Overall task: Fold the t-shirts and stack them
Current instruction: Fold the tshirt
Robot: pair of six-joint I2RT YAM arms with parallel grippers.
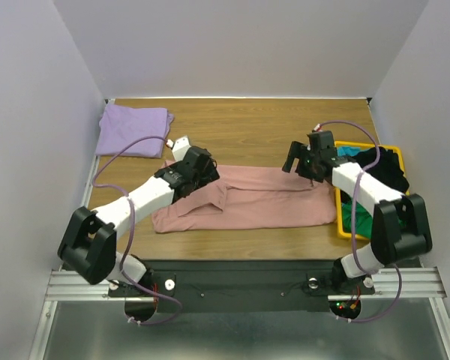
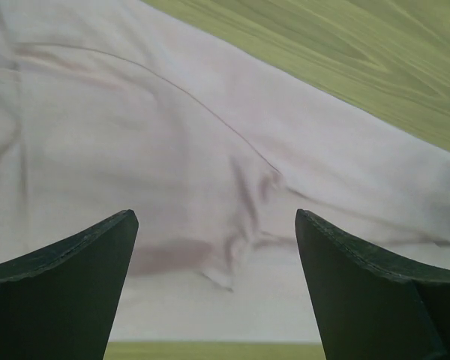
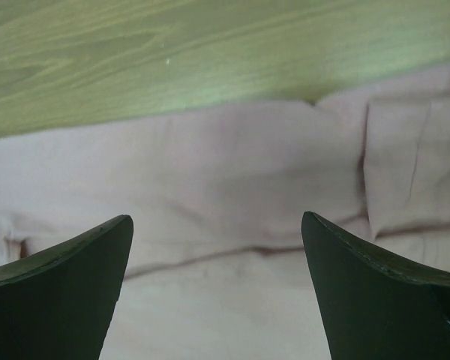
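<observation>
A dusty pink t-shirt [image 1: 262,201] lies folded into a long band across the middle of the table. My left gripper [image 1: 202,166] hovers open over its left end, and the left wrist view shows creased pink cloth [image 2: 172,150] below the spread fingers, nothing between them. Over the shirt's upper right edge my right gripper [image 1: 300,161] also stands open; pink fabric [image 3: 232,187] fills the right wrist view. A folded lavender t-shirt [image 1: 133,129] rests at the back left corner. Black [image 1: 386,169], teal and green [image 1: 358,217] shirts are heaped in a yellow bin [image 1: 343,229].
The yellow bin stands at the right table edge, close beside my right arm. The small white piece near the lavender shirt is my left gripper's cable connector. Grey walls enclose the table on three sides. Bare wood [image 1: 255,127] shows behind the pink shirt.
</observation>
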